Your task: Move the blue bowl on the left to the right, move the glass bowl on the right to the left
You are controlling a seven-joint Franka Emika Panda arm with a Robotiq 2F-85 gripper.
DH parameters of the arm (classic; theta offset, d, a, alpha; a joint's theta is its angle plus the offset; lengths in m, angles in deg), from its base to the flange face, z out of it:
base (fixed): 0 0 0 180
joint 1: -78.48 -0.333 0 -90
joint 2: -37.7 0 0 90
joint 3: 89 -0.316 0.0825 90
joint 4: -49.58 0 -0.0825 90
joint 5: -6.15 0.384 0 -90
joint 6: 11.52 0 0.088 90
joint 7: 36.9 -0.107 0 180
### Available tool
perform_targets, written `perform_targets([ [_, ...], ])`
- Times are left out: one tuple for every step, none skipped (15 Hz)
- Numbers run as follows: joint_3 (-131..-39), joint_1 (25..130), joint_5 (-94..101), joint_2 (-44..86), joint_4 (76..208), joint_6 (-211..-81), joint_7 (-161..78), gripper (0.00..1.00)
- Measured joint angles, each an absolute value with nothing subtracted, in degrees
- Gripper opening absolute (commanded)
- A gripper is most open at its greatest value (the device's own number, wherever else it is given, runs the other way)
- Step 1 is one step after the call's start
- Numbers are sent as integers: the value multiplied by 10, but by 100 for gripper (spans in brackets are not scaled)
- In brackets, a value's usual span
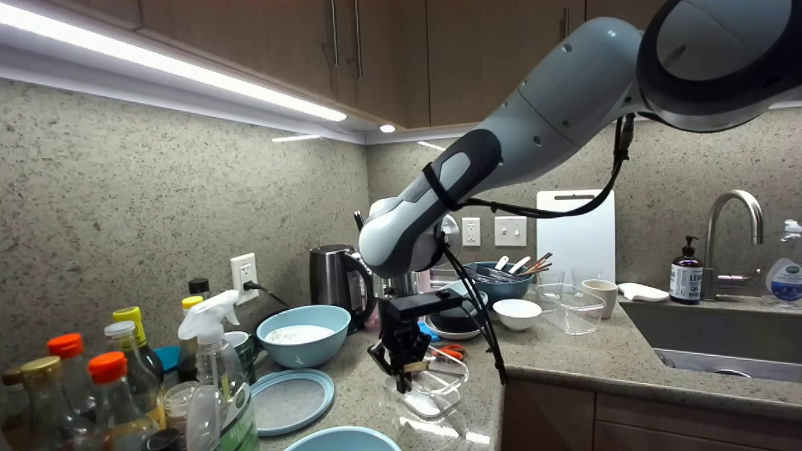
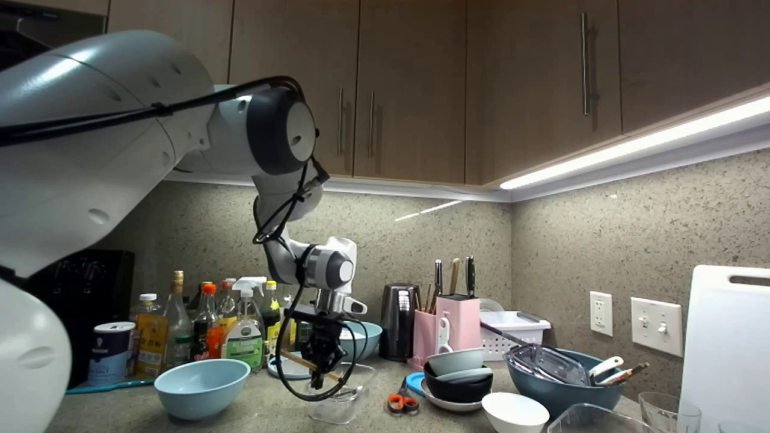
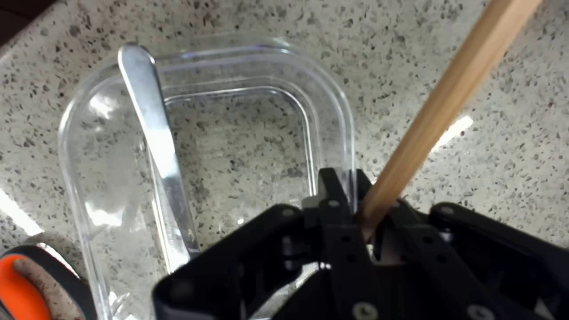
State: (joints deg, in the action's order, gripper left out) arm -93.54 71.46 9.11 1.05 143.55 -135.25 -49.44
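With our gripper (image 3: 347, 178) pinching a stick (image 3: 438, 120) at a clear tub (image 3: 240, 146), we judge both moves likely unfinished: one blue bowl (image 1: 304, 352) sits near the kettle (image 1: 329, 285), another blue bowl (image 2: 201, 391) near the salt (image 2: 111, 359), and we can't single out the glass bowl.

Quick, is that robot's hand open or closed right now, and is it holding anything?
Gripper: closed on a wooden stick, perhaps a chopstick; whether it also grips the rim of the clear container cannot be told.
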Motion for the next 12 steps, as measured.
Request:
perform_targets([
  [-935,715,91,11,1436,-1353,-494,3],
  [-934,714,91,11,1434,-1352,-494,3],
  [-934,712,88,11,1433,-1350,-494,3],
  [-934,708,79,11,1435,-1349,-494,3],
  [-933,701,65,11,1438,-1349,-494,3],
  [-930,690,50,12,1439,-1348,-494,3],
  [-928,679,37,12,1439,-1346,-494,3],
  [-926,669,24,13,1440,-1343,-495,3],
  [-924,657,10,13,1440,-1337,-495,3],
  [-923,647,-3,13,1439,-1332,-495,3],
  [-921,637,-16,13,1439,-1326,-496,3],
  [-920,628,-26,13,1439,-1321,-496,3],
])
